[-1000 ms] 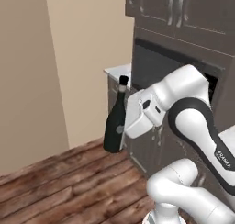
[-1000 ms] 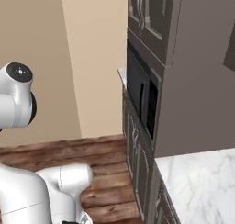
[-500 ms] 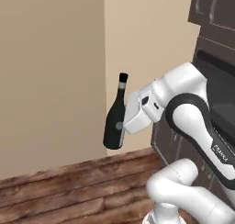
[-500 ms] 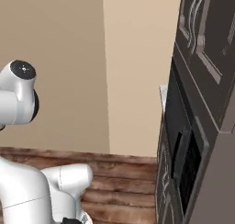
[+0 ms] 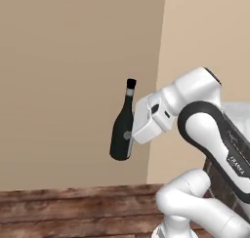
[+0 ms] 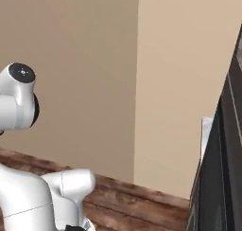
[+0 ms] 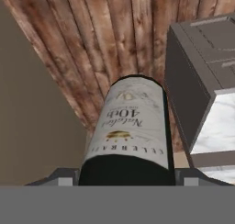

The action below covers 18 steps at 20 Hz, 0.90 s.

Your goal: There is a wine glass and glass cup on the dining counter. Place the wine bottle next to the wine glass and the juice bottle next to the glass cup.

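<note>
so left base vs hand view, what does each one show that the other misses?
Left base view alone: the whole wine bottle, dark cap up, leaning slightly, held off the floor by the gripper on its lower body, with the beige walls meeting at a corner behind. Hand view alone: the pale label's lettering close up, plus a dark cabinet with a marble top beside it. Shared: the bottle and the wooden floor.

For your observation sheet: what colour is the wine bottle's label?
The wine bottle has a pale greyish label with dark lettering, clearest in the hand view.
</note>
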Motion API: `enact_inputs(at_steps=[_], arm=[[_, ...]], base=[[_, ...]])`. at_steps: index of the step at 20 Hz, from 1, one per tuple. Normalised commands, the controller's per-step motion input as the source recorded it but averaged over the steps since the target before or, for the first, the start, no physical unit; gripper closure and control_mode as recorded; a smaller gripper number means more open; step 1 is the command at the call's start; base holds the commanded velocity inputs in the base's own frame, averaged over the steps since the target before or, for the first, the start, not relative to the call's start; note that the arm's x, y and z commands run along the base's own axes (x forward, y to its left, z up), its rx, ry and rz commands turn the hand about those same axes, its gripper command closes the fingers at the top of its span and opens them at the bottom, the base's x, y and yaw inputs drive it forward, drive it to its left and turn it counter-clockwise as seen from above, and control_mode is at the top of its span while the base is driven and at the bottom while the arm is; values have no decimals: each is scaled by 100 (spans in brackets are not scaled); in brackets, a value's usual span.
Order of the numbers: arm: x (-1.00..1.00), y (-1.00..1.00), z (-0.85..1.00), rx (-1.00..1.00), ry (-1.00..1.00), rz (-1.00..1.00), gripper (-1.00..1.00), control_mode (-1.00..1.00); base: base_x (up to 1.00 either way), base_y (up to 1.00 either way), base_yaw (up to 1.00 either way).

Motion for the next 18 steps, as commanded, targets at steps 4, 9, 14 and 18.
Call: enact_inputs(at_steps=[4, 9, 14, 18], arm=[[0, 0, 0, 0, 0, 0, 100, 100], [0, 0, 0, 0, 0, 0, 100, 100], [0, 0, 0, 0, 0, 0, 100, 100], [0, 0, 0, 0, 0, 0, 100, 100]], base=[[88, 0, 42], [73, 13, 45], [69, 41, 39], [44, 85, 34]])
